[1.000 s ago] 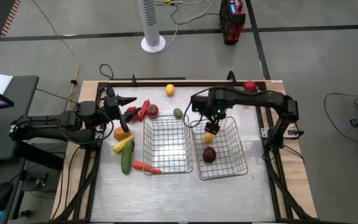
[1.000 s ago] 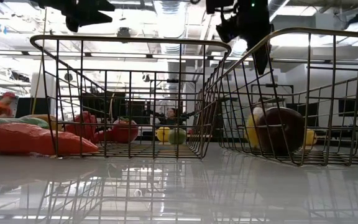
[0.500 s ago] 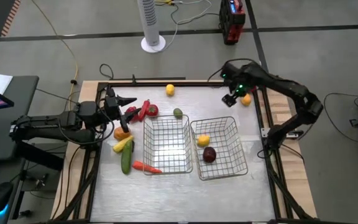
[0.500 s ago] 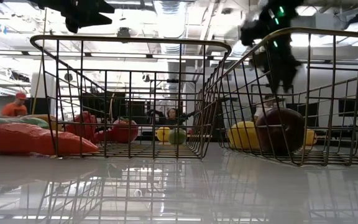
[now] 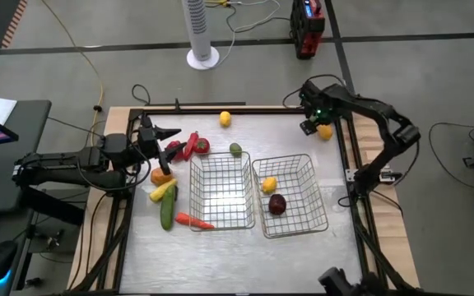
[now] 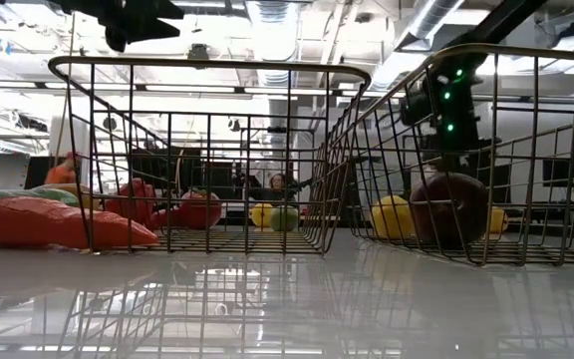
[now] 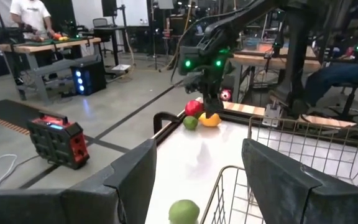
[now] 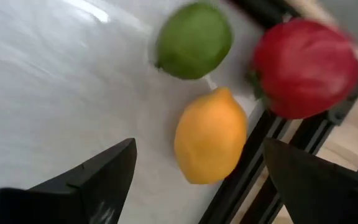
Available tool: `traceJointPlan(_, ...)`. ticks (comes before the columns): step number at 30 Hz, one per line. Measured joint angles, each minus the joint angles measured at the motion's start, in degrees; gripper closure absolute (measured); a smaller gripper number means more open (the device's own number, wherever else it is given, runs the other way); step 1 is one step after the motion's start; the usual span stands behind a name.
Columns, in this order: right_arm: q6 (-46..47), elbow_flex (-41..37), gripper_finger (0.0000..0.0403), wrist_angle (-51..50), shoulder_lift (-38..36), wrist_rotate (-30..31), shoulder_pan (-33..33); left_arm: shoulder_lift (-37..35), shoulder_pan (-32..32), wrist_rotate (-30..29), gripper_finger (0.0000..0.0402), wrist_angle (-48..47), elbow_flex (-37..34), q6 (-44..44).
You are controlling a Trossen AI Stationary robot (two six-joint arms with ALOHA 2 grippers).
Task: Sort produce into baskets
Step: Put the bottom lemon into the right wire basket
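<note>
While hovering over the table's far right corner, right gripper (image 5: 312, 125) with fingers spread wide and nothing between them, aimed down at an orange-yellow lemon (image 8: 210, 135) just below. Beside that lemon, a green lime (image 8: 193, 40) and a red fruit (image 8: 305, 66), all three close together against the dark edge rail of the table (image 5: 245, 247). Same trio seen from the left wrist as a small cluster under the green-lit right wrist.

Left gripper (image 5: 171, 138) out over the left side of the table, above the produce pile, fingers (image 7: 135, 180) partly apart and empty.

Two wire baskets side by side mid-table. Left basket (image 5: 220, 191) bare inside. Right basket (image 5: 290, 196) holding a yellow lemon (image 5: 269, 186) toward its far left and a dark plum (image 5: 277, 204) nearer, the two close together; in the low view, plum (image 6: 450, 209) just right of the lemon (image 6: 391, 215).

Left of the left basket: red peppers (image 5: 194, 145) at the far side, an orange fruit (image 5: 160, 175), a yellow piece (image 5: 163, 191), a green cucumber (image 5: 167, 213) and an orange carrot (image 5: 192, 220) lying near the basket's near left corner. Lone green lime (image 5: 235, 149) just beyond the baskets, lone yellow lemon (image 5: 225, 118) near the far edge.
</note>
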Motion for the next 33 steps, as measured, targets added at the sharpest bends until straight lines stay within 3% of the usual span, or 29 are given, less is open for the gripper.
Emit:
traceJointPlan(13, 0.2, 0.0, 0.0028, 0.9, 11.7, 1.8, -0.1, 0.0, 0.0, 0.0, 0.0178, -0.8, 0.0, 0.0)
traceJointPlan(18, 0.1, 0.2, 0.0061, 0.2, 12.6, 3.0, 0.0, 0.0, 0.0, 0.0, 0.0178, -0.8, 0.0, 0.6)
traceJointPlan(26, 0.2, 2.2, 0.0149, -5.0, 9.8, 3.3, 0.9, 0.0, 0.0, 0.0, 0.0178, -0.8, 0.0, 0.6)
traceJointPlan(33, 2.2, 6.3, 0.0138, -9.5, 0.1, -0.5, 8.7, 0.0, 0.0, 0.0, 0.0178, -0.8, 0.0, 1.0)
